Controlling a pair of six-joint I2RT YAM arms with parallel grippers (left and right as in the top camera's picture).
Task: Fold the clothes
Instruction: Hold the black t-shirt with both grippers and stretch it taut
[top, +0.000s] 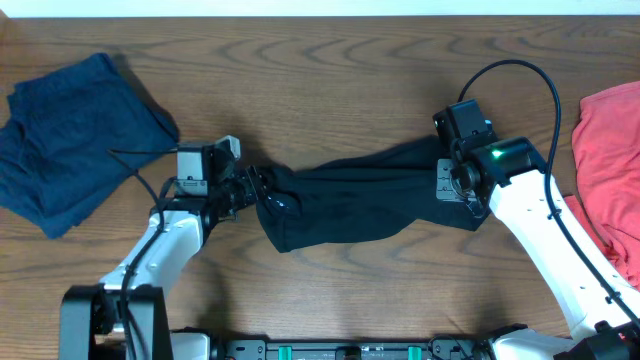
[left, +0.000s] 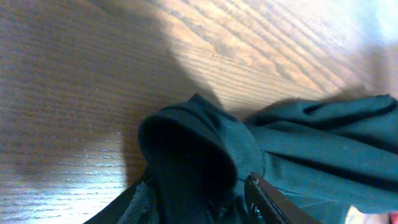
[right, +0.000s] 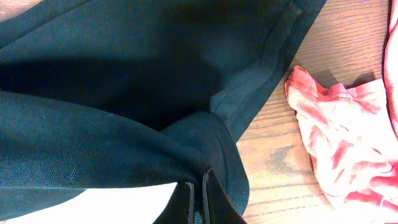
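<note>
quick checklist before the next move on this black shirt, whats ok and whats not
1. Right pincer grips the black shirt: ok, shut on a fold at its right end.
2. Left pincer grips the shirt: not yet, it is part open at the bunched left end.
3. Shirt lies flat and spread: not ok, it is bunched and creased between the two pincers.
4. Blue garment out of the way: ok, it lies apart at the far left.
5. Red garment out of the way: ok, the overhead view shows bare table between it and the shirt.
6. Collar and sleeves located: cannot tell, the folds hide them.
</note>
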